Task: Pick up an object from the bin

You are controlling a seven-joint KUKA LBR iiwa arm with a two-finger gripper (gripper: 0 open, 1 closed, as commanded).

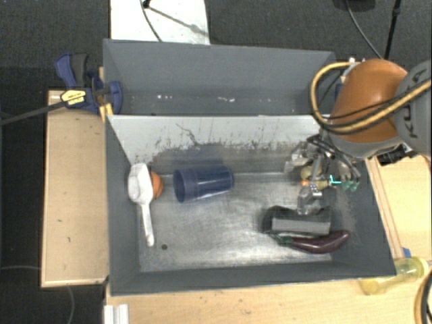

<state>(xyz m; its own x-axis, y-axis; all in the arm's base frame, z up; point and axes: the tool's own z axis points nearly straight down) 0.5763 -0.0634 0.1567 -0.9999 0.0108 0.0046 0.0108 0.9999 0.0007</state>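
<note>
My gripper (311,201) hangs low at the bin's right side, just above the far edge of a dark grey oblong block (295,224) that lies flat on the floor. Against the block's near side lies a dark purple aubergine (318,243), curved, with its tip pointing right. Nothing shows held in the gripper.
A blue cup (202,183) lies on its side at the middle back of the bin. To its left are a small orange ball (157,184) and a white scoop (142,198) with its handle pointing to the front. Bare floor lies between cup and block.
</note>
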